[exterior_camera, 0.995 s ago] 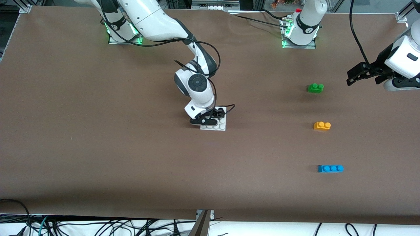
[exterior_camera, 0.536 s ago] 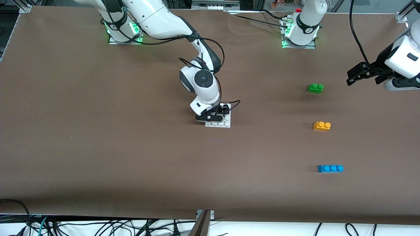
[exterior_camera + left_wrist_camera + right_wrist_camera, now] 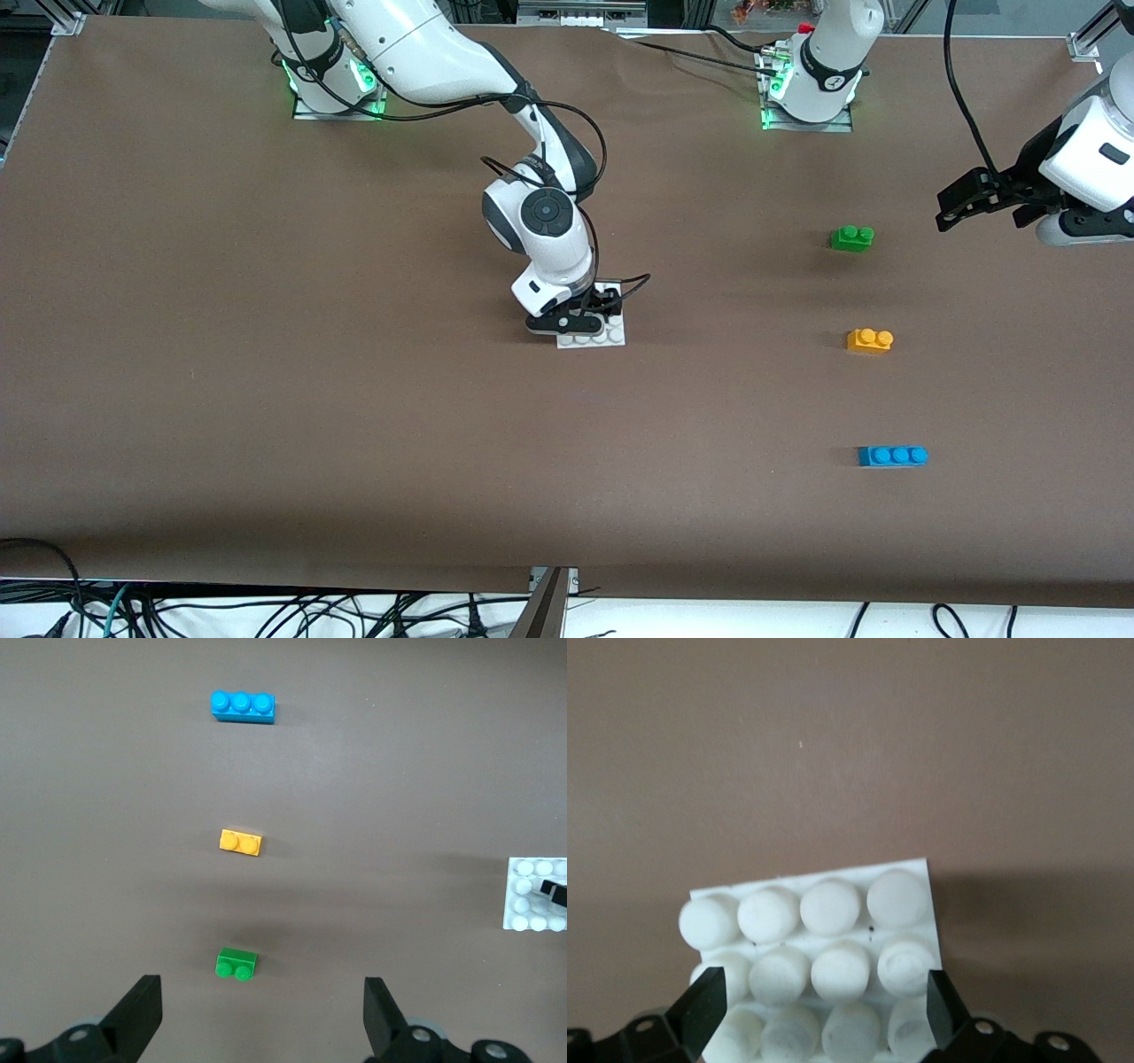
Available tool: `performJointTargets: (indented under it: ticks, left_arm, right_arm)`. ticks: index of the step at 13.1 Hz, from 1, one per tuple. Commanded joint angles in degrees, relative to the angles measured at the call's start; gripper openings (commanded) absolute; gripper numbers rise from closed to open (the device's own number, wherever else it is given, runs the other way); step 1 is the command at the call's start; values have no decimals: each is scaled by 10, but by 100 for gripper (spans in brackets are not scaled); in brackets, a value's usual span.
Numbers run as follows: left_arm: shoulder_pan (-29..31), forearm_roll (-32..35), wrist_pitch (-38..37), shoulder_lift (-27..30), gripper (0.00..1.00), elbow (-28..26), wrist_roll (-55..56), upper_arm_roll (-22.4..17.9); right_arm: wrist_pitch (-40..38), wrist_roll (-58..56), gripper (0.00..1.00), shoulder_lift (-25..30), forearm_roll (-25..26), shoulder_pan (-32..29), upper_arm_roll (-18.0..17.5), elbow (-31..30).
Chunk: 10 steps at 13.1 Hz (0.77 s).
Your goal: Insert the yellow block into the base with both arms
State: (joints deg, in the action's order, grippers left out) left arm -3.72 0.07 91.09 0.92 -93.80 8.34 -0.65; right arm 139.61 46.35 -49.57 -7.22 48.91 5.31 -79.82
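Left gripper (image 3: 261, 1019): fingers spread wide over bare table, nothing between them
Bricks: green brick (image 3: 236, 964), yellow block (image 3: 240, 842), blue brick (image 3: 243, 706) in one row, well apart
Base (image 3: 533, 896): at frame edge; black finger (image 3: 554, 889) on it

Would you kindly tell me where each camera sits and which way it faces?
Front view: high across the table, facing both arms; right claw on the base, left claw aloft.
Left wrist view: looks down past open fingers at the yellow block.
Right wrist view: close over the base.
Shared: all three views show the base.
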Motion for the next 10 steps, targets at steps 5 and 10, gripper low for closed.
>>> performJointTargets:
  ticks: [5, 10]
  left_arm:
    - [-2, -1, -14, -7, 100, 20, 4, 0]
    - [-2, -1, -14, -7, 100, 20, 4, 0]
  right_arm:
    - [-85, -102, 100, 61, -3, -5, 78, 12]
    - [-123, -295, 100, 107, -9, -82, 129, 12]
